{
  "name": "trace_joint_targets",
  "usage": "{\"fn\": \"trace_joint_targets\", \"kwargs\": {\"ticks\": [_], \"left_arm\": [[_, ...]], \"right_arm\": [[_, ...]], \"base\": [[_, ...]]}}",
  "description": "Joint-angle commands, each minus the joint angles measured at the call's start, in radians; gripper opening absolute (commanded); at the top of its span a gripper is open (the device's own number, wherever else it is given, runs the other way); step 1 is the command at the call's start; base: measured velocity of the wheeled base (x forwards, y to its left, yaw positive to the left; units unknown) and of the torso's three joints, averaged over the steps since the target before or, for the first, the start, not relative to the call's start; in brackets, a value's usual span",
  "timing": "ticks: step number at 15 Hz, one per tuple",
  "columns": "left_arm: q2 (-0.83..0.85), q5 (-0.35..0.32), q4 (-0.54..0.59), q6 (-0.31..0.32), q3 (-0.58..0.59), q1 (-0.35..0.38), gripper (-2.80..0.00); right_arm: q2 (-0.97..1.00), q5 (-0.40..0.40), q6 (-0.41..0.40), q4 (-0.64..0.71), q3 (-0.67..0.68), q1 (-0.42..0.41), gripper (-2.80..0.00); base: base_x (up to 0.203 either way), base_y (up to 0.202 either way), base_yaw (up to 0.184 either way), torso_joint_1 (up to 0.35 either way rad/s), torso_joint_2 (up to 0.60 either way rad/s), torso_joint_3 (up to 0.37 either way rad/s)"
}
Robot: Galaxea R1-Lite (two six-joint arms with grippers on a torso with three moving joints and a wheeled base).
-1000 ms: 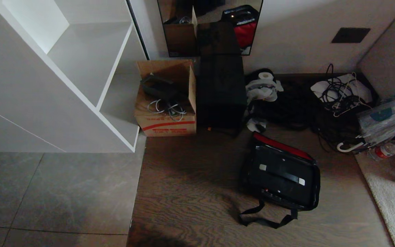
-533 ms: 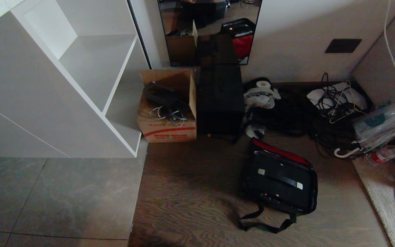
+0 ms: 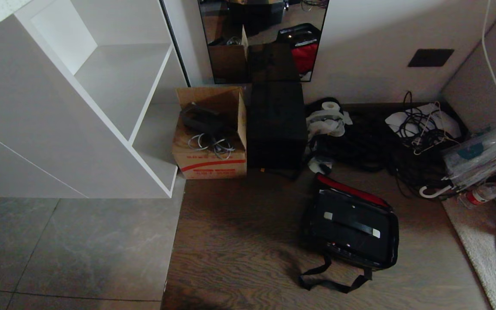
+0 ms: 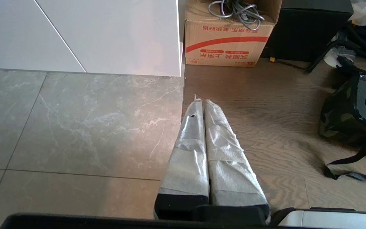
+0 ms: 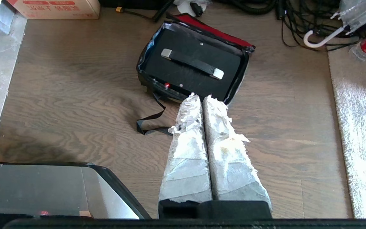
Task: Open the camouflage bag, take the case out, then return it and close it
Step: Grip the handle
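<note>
The camouflage bag lies on the wooden floor right of centre, its top open and the red trim along its far edge. Inside it sits the black case with a strap handle. A black shoulder strap trails toward me. My right gripper hangs shut and empty above the floor, just short of the bag's near edge and the case. My left gripper is shut and empty over the floor, well left of the bag's camouflage side. Neither gripper shows in the head view.
A white shelf unit stands at the left. Beside it are a cardboard box of cables and a plain black box against the mirrored wall. Tangled cables, a bottle and a pale rug lie to the right.
The whole head view has shifted down a little, so the camera has tilted up. The bag, the case and both grippers have not moved.
</note>
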Motion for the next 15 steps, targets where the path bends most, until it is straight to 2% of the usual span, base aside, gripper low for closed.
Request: {"fn": "trace_joint_targets", "kwargs": {"ticks": [1, 15], "left_arm": [[0.001, 0.000, 0.000, -0.001, 0.000, 0.000, -2.80], [0.002, 0.000, 0.000, 0.000, 0.000, 0.000, -2.80]], "right_arm": [[0.002, 0.001, 0.000, 0.000, 0.002, 0.000, -2.80], [0.002, 0.001, 0.000, 0.000, 0.002, 0.000, -2.80]], "base": [[0.000, 0.000, 0.000, 0.000, 0.00, 0.000], [0.000, 0.000, 0.000, 0.000, 0.00, 0.000]]}}
